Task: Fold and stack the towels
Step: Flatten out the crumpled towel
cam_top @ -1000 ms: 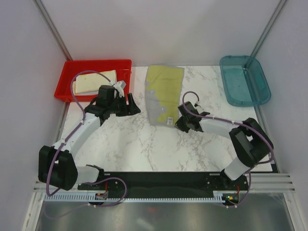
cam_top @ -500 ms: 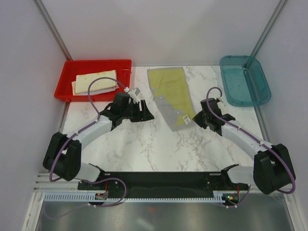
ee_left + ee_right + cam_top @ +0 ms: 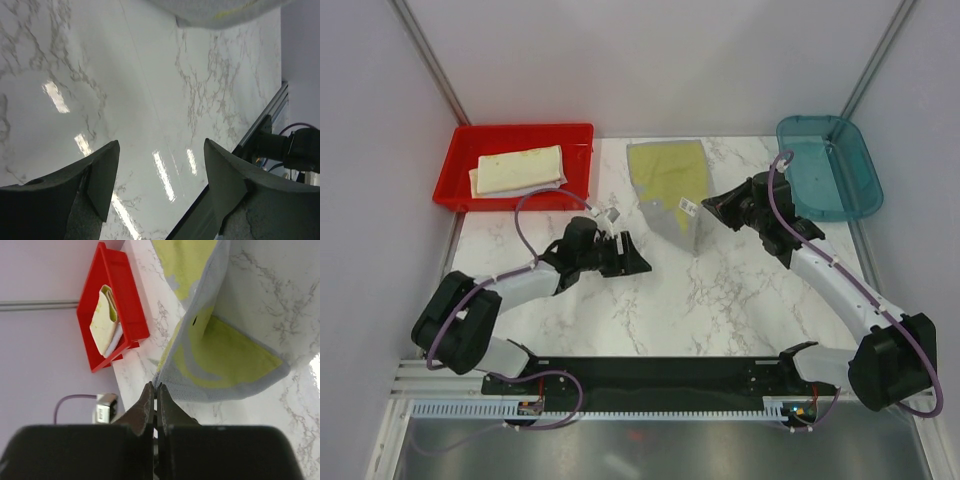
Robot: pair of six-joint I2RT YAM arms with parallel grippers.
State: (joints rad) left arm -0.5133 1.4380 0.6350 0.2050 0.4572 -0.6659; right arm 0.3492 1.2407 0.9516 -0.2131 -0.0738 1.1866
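A grey towel with a yellow patch [image 3: 667,180] lies at the back middle of the table. Its near part with the white label [image 3: 687,205] is lifted off the marble. My right gripper [image 3: 706,207] is shut on the towel's corner and holds it up. In the right wrist view the jaws [image 3: 155,387] pinch the grey edge of the towel [image 3: 227,347]. My left gripper [image 3: 637,263] is open and empty, low over bare marble just left of the towel. In the left wrist view its fingers [image 3: 102,172] stand wide apart, and the towel's edge [image 3: 225,11] shows at the top.
A red tray [image 3: 460,175] at the back left holds a folded cream-yellow towel [image 3: 518,169]; both show in the right wrist view, the tray [image 3: 125,300] and the towel [image 3: 104,320]. A teal bin [image 3: 825,165] stands at the back right. The table's near edge rail [image 3: 260,125] is well away from the left gripper.
My right gripper has raised the towel's near corner and carried it back and to the right. My left gripper has moved right and nearer, away from the tray.
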